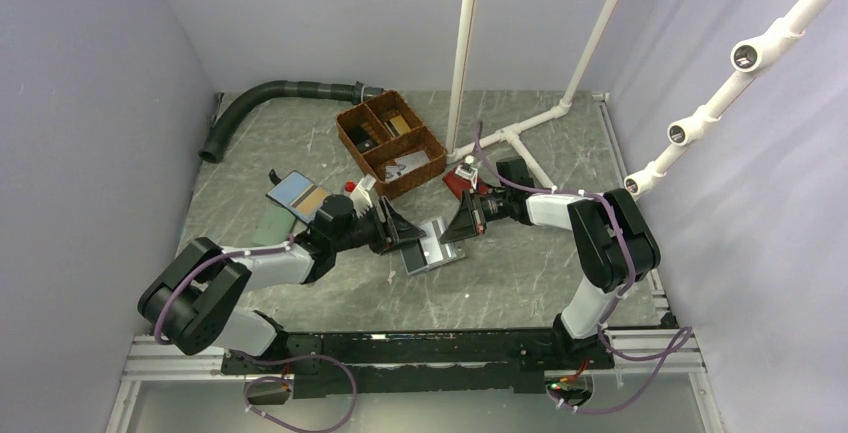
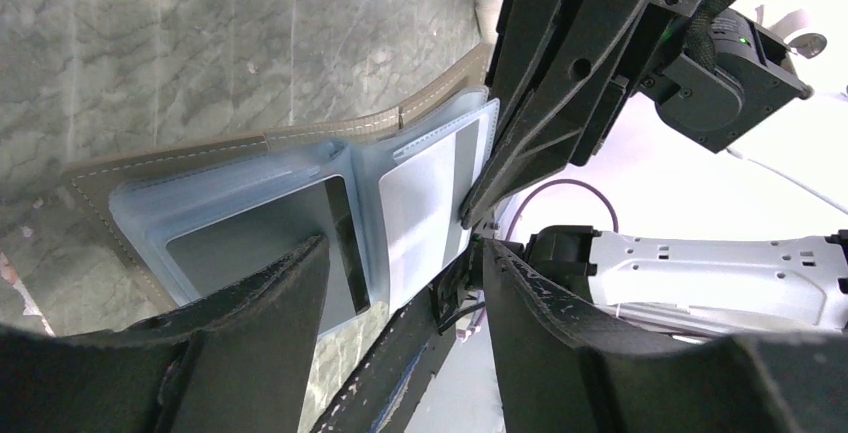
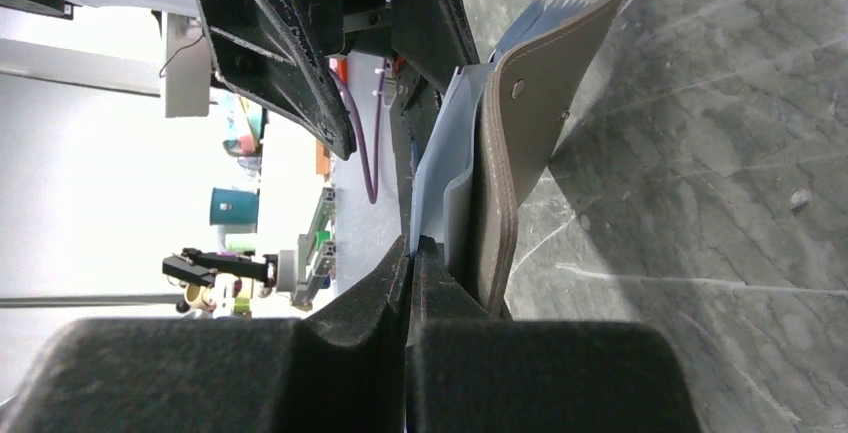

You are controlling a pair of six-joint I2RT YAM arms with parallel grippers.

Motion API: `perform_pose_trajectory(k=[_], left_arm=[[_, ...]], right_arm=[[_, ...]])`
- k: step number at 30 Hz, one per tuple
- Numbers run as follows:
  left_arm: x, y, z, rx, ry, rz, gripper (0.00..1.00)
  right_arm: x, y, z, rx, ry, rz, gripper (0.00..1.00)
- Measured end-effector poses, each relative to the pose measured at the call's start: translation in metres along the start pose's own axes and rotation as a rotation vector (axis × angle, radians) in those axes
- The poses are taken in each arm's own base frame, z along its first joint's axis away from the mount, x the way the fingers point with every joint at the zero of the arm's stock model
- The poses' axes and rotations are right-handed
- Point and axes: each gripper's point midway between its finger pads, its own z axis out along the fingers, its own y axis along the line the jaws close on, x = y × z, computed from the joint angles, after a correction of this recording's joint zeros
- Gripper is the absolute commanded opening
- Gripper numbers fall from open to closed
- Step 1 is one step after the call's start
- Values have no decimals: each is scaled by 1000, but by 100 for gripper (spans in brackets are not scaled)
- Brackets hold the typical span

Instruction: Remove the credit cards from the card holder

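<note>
Bright, even overhead light — soft shadows; wrist views blow out white (close foreground blurred).

Count: one card holder [image 1: 432, 250] in front of the single basket [image 1: 418, 175], with two credit cards [image 2: 420, 213] showing in its sleeves. One blue wallet [image 1: 298, 196] left of the basket, one red wallet [image 1: 457, 185] right of it, one black hose [image 1: 262, 101] behind.

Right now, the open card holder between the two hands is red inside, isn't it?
Not quite: the card holder is open between the left hand and right hand, but its inside is light blue, not red, as the left wrist view shows.
</note>
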Motion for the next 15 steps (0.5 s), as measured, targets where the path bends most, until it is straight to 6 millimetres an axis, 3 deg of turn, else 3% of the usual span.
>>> perform_pose_trajectory(k=[15], left_arm=[[1, -14, -2, 71, 7, 11, 63]], right_arm=[[-1, 4, 0, -18, 1, 1, 0]])
